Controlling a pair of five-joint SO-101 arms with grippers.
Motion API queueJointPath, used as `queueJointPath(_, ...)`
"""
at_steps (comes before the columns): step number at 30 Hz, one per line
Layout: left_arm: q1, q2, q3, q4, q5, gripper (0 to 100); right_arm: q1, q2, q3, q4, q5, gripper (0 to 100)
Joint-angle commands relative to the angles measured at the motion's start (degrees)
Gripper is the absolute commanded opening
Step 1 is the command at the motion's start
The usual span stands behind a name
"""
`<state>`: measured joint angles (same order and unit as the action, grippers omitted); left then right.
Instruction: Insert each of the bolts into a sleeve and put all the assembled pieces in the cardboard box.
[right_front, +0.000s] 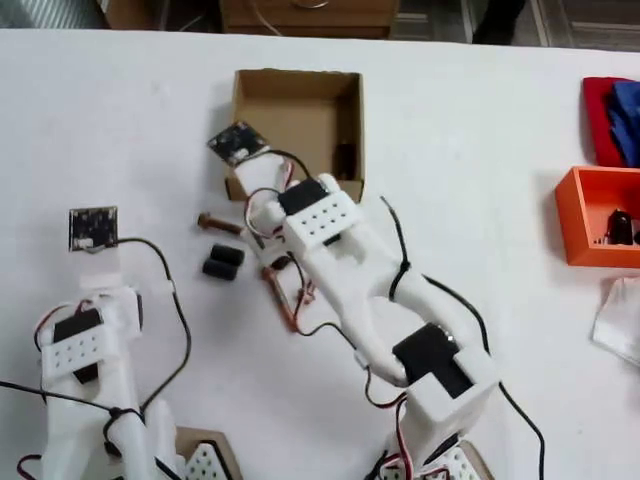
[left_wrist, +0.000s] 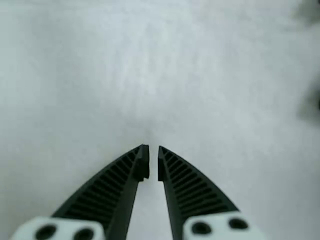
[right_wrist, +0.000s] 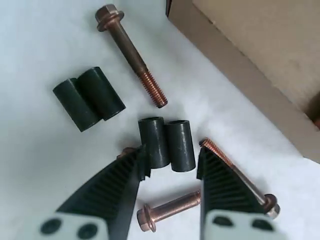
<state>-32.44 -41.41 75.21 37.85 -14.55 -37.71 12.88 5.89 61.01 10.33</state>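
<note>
High view: cardboard box (right_front: 295, 120) at the worktop's (right_front: 480, 120) far side, one bolt (right_front: 218, 223) and dark sleeves (right_front: 222, 262) just beside the right arm (right_front: 330, 250). Left wrist view: left hand (left_wrist: 151, 162) nearly pressed together, gripping nothing, above the worktop. Right wrist view: right hand (right_wrist: 172, 159) spread astride a sleeve pair (right_wrist: 167, 142), loose bolts (right_wrist: 132, 52) around it.

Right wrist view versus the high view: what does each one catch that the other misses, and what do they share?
Right wrist view: the right claw, open, straddling a pair of black sleeves, with more bolts lying beside it.
High view: the left arm, the orange bin, red and blue cloth, and the whole cardboard box with something dark inside.
Shared: the lone bolt, the other sleeve pair, the box's wall and the white table.
</note>
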Motion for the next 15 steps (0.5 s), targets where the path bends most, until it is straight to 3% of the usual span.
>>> queueJointPath(1, -0.6, -0.7, -0.6, -1.0, 0.0, 6, 0.0, 3.6, -1.6, -1.1, 0.6, 14.4)
queueJointPath(15, -0.6, -0.7, -0.5, -1.0, 0.0, 6, 4.4, 16.0, -11.2, -0.8, 2.5, 11.1)
